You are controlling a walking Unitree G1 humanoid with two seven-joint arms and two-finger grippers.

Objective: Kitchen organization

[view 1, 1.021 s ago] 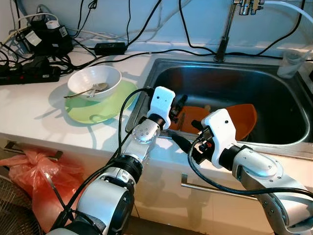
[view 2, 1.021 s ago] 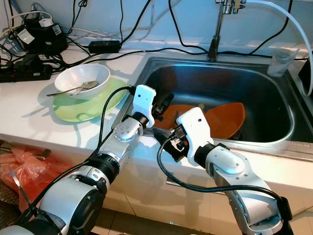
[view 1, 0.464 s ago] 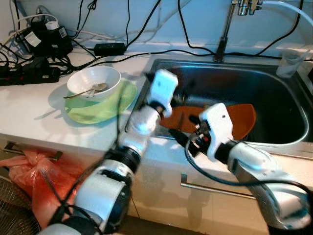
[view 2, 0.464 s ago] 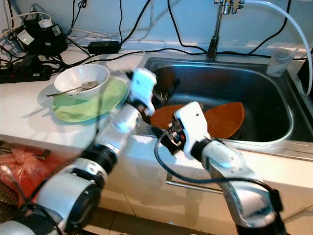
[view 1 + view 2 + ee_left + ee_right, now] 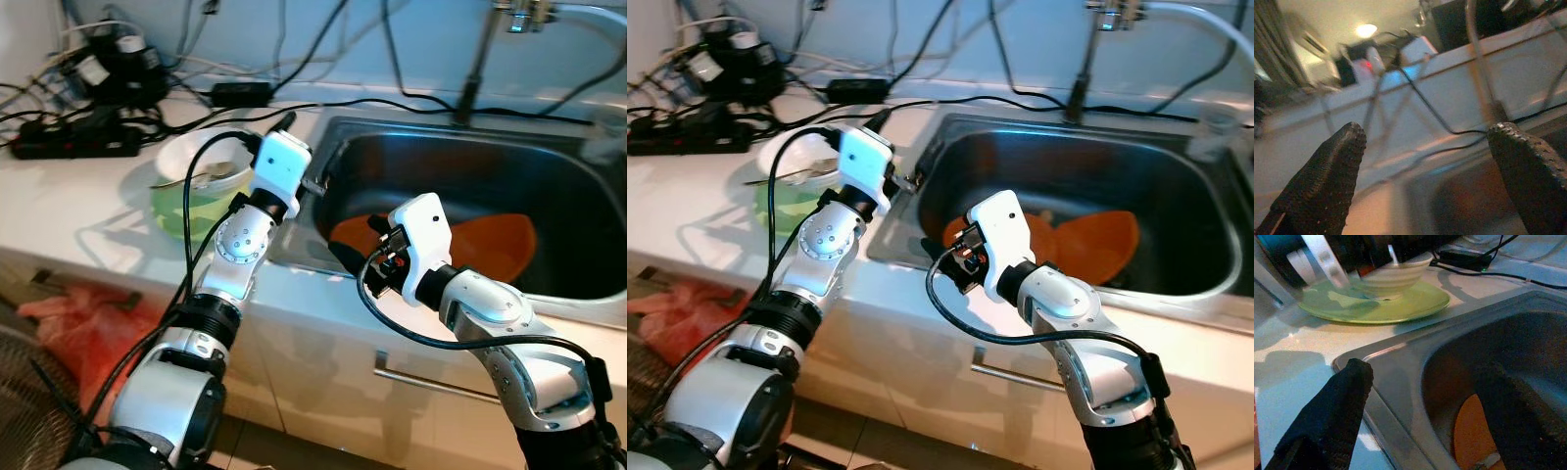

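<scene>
A home kitchen is shown. A stainless steel sink (image 5: 549, 176) is set into a white surface (image 5: 69, 211), with a tap (image 5: 1087, 59) rising at its back, beyond the right pincer (image 5: 355, 262). A white bowl (image 5: 1393, 276) on a green plate (image 5: 1376, 306) is seen on the surface beside the left pincer (image 5: 302, 147). Drawer fronts with a metal handle (image 5: 431, 384) are fitted below. What appears to be an orange dish (image 5: 1087, 245) lies in the basin, though blurred. Cables and a power strip (image 5: 73, 147) are strewn along the wall.
</scene>
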